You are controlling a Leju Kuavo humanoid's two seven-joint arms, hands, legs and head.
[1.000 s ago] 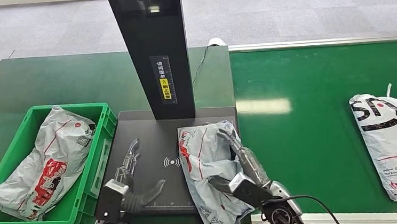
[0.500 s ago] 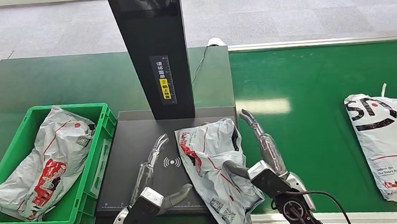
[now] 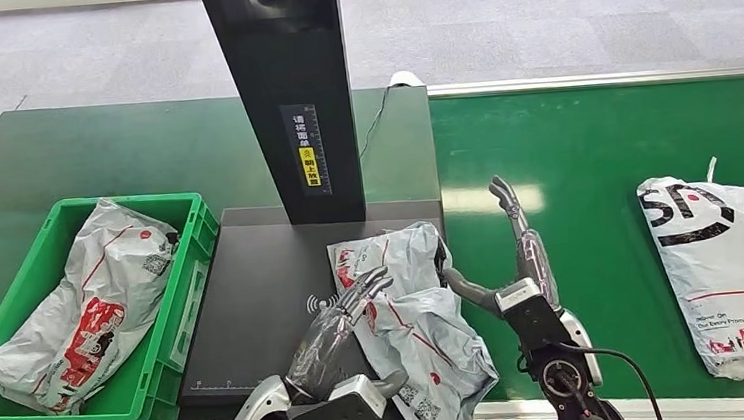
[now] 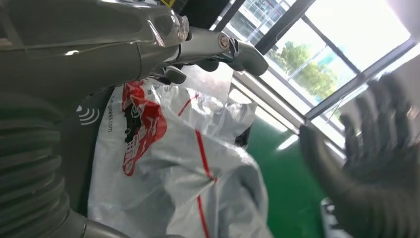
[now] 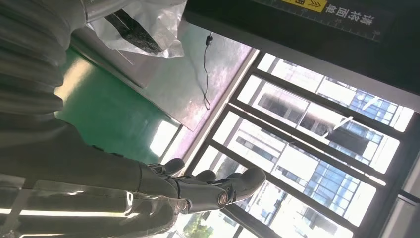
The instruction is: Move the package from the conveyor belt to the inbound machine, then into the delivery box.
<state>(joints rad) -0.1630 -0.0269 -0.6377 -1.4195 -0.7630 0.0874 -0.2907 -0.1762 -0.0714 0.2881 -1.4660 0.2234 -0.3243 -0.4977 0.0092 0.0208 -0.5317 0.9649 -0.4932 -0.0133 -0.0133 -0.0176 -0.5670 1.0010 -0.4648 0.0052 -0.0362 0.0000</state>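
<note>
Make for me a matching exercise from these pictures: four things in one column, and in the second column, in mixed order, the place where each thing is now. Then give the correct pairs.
Things
1. grey package with red print
2. white package with black print
3. left hand
4. right hand

Places
A. on the green conveyor belt, far from both hands
B. raised over the belt's near edge, fingers apart, holding nothing
C. on the black inbound machine base
D. on the left edge of the grey package

Pairs: 1-C, 2-A, 3-D, 4-B
</note>
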